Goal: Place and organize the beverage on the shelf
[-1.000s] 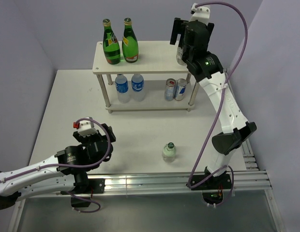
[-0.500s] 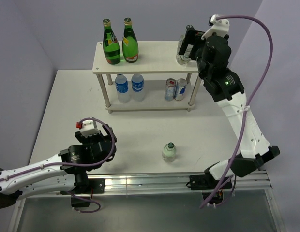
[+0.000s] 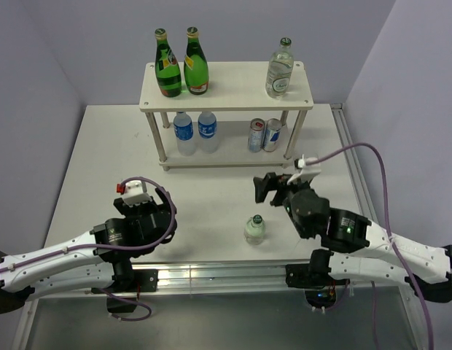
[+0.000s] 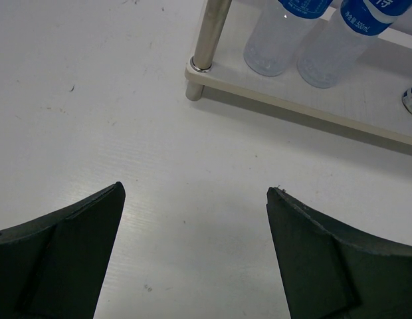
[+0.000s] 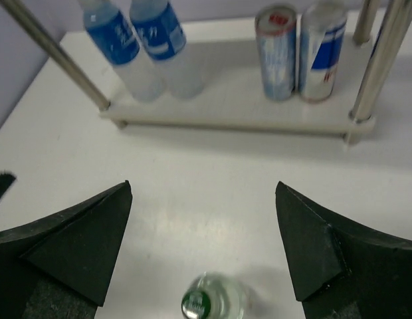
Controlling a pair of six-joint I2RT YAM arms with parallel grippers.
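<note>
Right arm [image 3: 343, 230] dropped from shelf [image 3: 233, 86]; overhead alone shows green bottles [image 3: 168, 73].

The setting was a robotics laboratory workcell: a bare white table [image 3: 211, 197] was enclosed by plain pale-lilac walls [image 3: 44, 58]. An aluminium rail [image 3: 233, 275] along its near edge carried the left arm [image 3: 58, 259] and the right arm [image 3: 379, 244], both white and black and trailing purple cables [image 3: 379, 164]. Ahead of both sets of jaws and well apart from them, a small two-tier shelf [image 3: 226, 95] holding bottles [image 3: 196, 69] and cans [image 3: 256, 135] stood directly on the tabletop.
</note>
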